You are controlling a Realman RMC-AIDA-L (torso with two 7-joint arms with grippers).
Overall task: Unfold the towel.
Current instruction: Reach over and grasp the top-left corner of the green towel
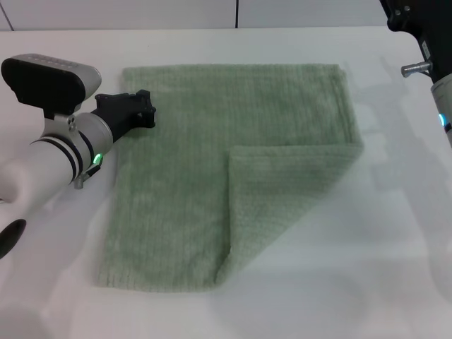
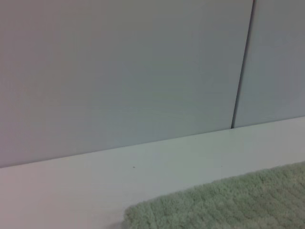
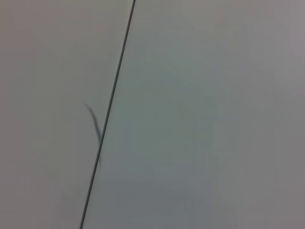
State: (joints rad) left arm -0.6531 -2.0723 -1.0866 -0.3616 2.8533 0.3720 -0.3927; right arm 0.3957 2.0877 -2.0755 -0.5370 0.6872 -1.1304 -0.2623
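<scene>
The pale sage-green towel (image 1: 183, 176) lies flat on the white table in the head view. Its near right corner is folded over into a flap (image 1: 282, 194) that lies on the cloth. My left gripper (image 1: 141, 109) is at the towel's far left edge, low over the table, with its black fingers pointing at the cloth. A far corner of the towel shows in the left wrist view (image 2: 228, 200). My right arm (image 1: 424, 49) is at the far right, beyond the towel; its gripper is out of view.
The white table (image 1: 367, 268) runs well past the towel on the near and right sides. A grey wall with a dark vertical seam (image 2: 243, 67) stands behind the table's far edge.
</scene>
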